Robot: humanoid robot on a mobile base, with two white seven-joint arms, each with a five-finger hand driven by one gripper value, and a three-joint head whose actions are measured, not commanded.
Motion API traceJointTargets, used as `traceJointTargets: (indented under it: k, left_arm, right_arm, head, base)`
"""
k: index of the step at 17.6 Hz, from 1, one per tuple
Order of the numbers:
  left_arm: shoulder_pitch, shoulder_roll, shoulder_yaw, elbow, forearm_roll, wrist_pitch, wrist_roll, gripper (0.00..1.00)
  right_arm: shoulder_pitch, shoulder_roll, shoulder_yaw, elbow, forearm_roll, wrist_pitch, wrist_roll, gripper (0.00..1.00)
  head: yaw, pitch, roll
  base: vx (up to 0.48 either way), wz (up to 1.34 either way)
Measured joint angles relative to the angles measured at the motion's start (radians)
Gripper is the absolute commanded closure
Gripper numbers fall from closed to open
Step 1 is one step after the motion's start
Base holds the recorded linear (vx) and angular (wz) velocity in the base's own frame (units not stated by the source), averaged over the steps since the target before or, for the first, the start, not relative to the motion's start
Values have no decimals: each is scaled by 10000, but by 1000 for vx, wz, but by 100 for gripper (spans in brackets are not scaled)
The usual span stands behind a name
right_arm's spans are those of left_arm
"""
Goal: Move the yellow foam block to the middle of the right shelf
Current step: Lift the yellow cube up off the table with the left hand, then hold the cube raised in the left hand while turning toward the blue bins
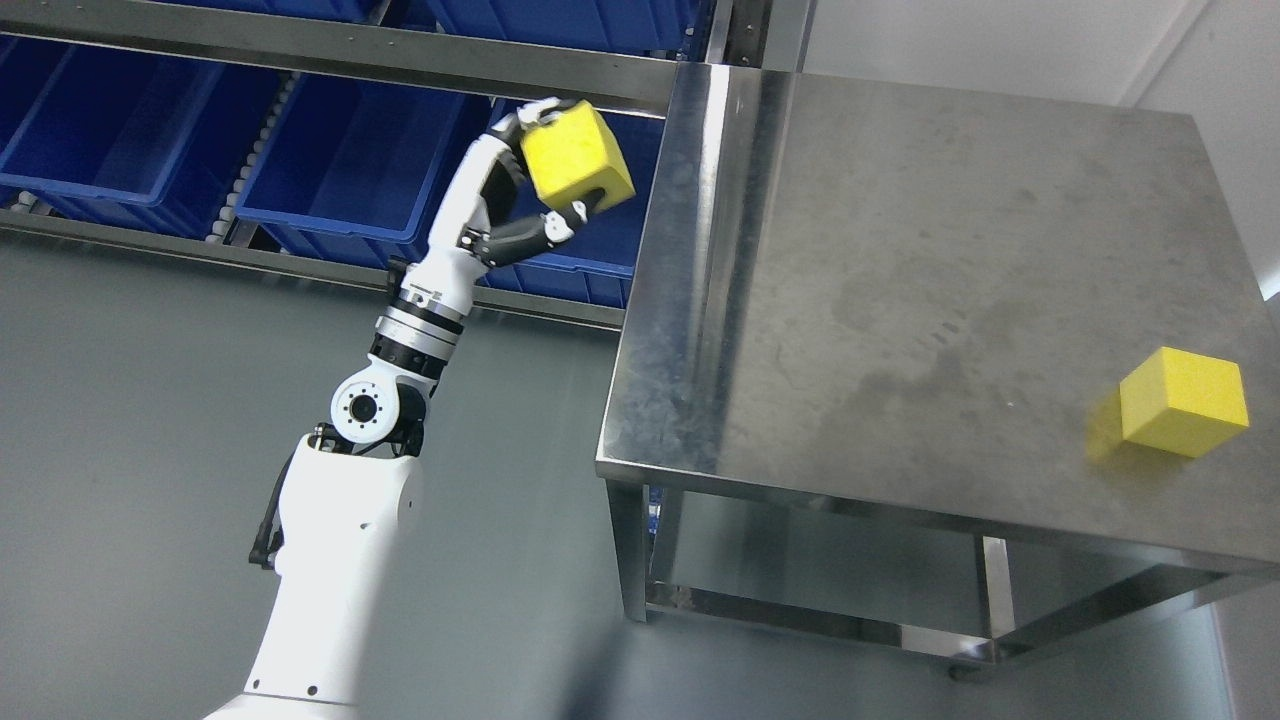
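My left hand point(545, 165) is raised high, its fingers closed around a yellow foam block point(578, 157). The block hangs in the air in front of the blue bins, just left of the steel table's left edge. A second yellow foam block point(1183, 401) rests on the steel table point(900, 300) near its right front corner. My white left arm point(340, 540) rises from the lower left. The right arm is out of view.
A shelf rack at the upper left holds large blue bins point(340, 160) on roller rails behind a steel rail point(350, 50). The table has open crossbars beneath it. Grey floor point(150, 450) lies to the left.
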Motion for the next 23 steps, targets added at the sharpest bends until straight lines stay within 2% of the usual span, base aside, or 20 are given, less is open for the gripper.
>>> traceJointTargets:
  k: [1, 4, 5, 6, 11, 14, 17, 23]
  left_arm:
    - [65, -20, 132, -77, 74, -248, 624, 56]
    - [251, -54, 379, -255, 192, -1127, 1285, 56]
    - [332, -62, 431, -299, 217, -1289, 1370, 56]
    - [414, -67, 466, -330, 238, -1324, 1406, 57]
    - [828, -98, 459, -453, 523, -1122, 1468, 57]
    - [948, -109, 446, -540, 683, -498, 1618, 57]
    - [1008, -120, 513, -704, 788, 313, 2313, 57]
    - [993, -133, 951, -1469, 877, 2556, 2699, 57]
  right_arm:
    - [0, 0, 0, 0, 0, 0, 0, 0]
    - [0, 0, 0, 0, 21, 0, 0, 0]
    - [-1, 0, 0, 0, 628, 0, -2, 0]
    - [0, 0, 0, 0, 886, 0, -2, 0]
    - [-1, 0, 0, 0, 349, 0, -25, 0]
    - [-2, 0, 0, 0, 187, 0, -49, 0]
    - [-3, 0, 0, 0, 103, 0, -34, 0]
    - [-2, 0, 0, 0, 30, 0, 2, 0]
  head:
    - [0, 0, 0]
    - [0, 1, 0]
    - [0, 0, -1]
    - [0, 2, -1]
    - [0, 2, -1]
    - [0, 1, -1]
    - [0, 1, -2]
    - [0, 2, -2]
  base:
    - [17, 304]
    - [27, 422]
    - [37, 656]
    - [37, 656]
    - [49, 914]
    - [90, 1140]
    - [87, 1050]
    - [122, 794]
